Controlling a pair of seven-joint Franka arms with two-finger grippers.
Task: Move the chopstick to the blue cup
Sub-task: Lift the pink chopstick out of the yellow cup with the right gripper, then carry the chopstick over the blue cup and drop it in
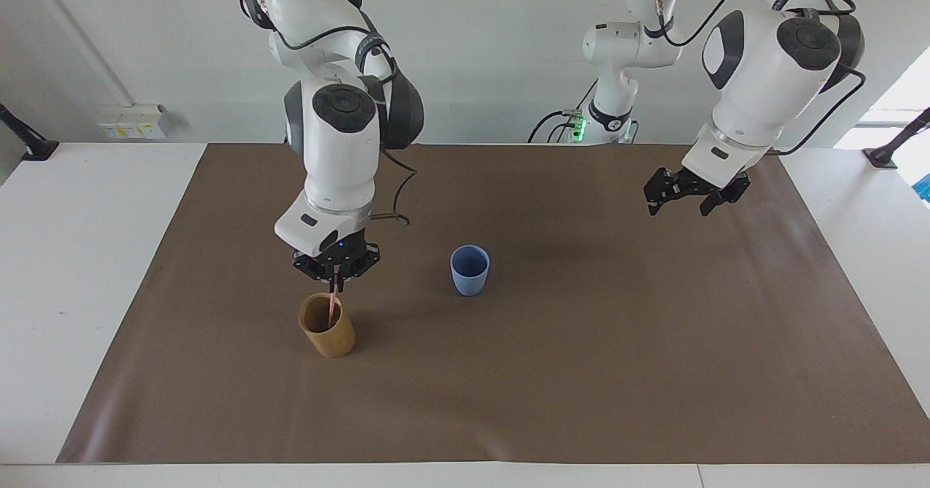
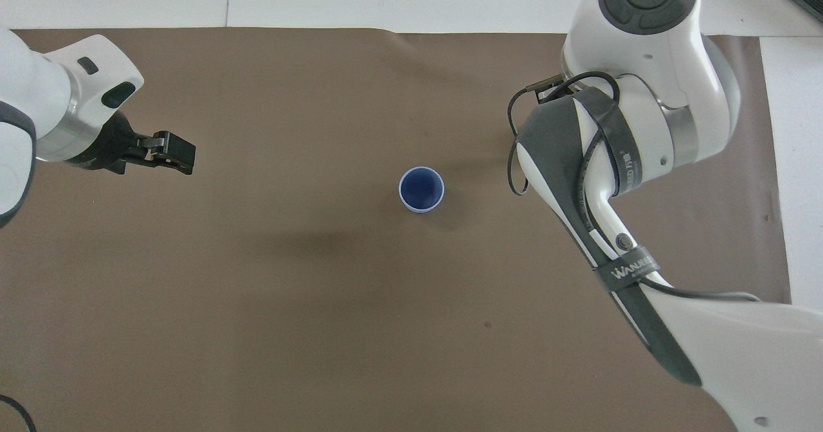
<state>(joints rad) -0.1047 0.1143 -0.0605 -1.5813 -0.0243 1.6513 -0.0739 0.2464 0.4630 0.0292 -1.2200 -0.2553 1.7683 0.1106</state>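
Facing view: your right gripper (image 1: 336, 282) is clamped on the top end of the chopstick (image 1: 333, 306), which stands nearly upright with its lower end inside the tan cup (image 1: 326, 335). The stick looks light, stiff and slick, so keep the pinch near the top. The blue cup (image 1: 469, 270) stands apart, near the middle of the mat. The left gripper (image 1: 686, 199) is moving away from it, spread wide over the mat (image 1: 581, 372).

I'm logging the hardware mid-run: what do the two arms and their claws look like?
Both arms have glossy white shells with dark grey joint covers and round dark caps with button pads. Black cables loop outside the links, held by black straps with white lettering. The left claw and the right claw are small, black and two-fingered, each on a white wrist block with a metal ring. A green light glows at the left arm's base.
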